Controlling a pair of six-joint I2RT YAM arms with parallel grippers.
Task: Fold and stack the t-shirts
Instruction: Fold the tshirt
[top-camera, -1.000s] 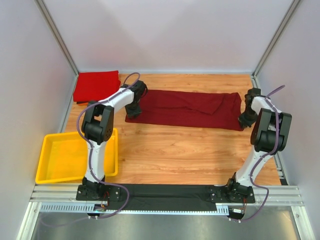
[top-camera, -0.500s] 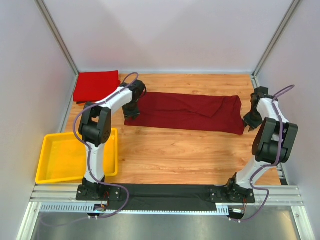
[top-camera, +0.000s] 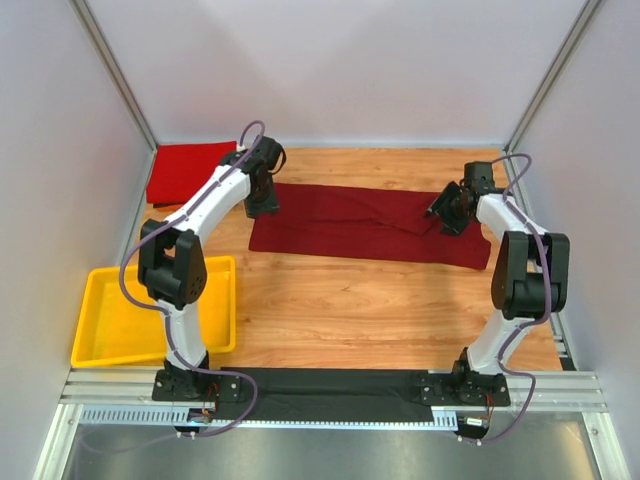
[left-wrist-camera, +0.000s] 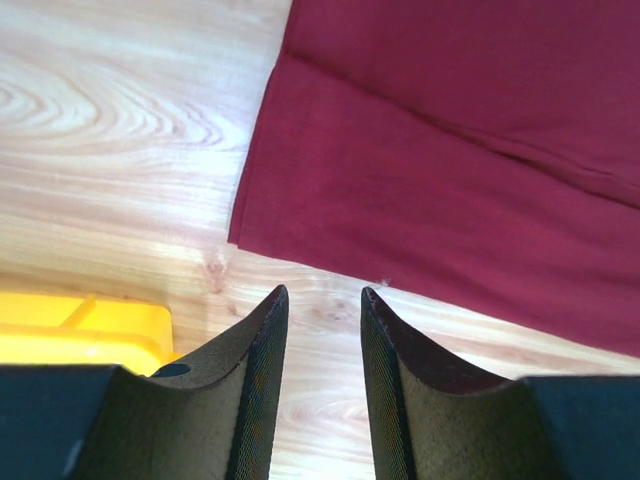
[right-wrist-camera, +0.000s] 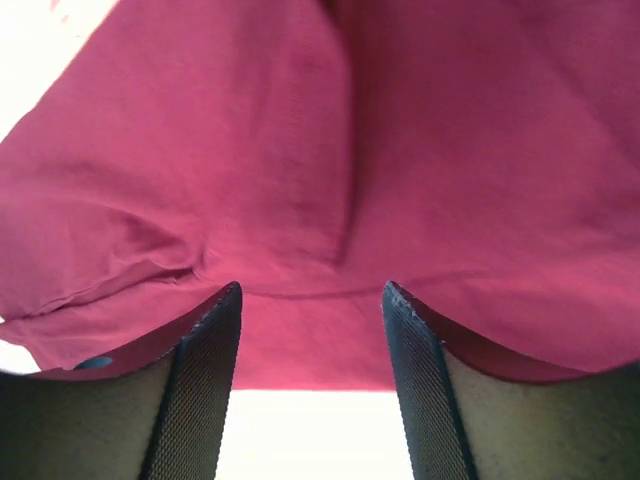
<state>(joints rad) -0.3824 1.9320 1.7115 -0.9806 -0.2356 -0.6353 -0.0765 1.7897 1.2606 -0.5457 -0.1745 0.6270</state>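
The left gripper (left-wrist-camera: 322, 295) had its jaws open with nothing between them. The dark maroon shirt (left-wrist-camera: 450, 180) lay flat just ahead of its tips, its corner a little left of the gap. The right gripper (right-wrist-camera: 312, 290) was open too, with the same shirt spread right in front of it. If a jaw pinched only the top layer, the fold might come out crooked. The bright red shirt (top-camera: 185, 170) sat folded, off to the side of the left jaws. The yellow tray (top-camera: 140, 315), behind those jaws, looked empty.
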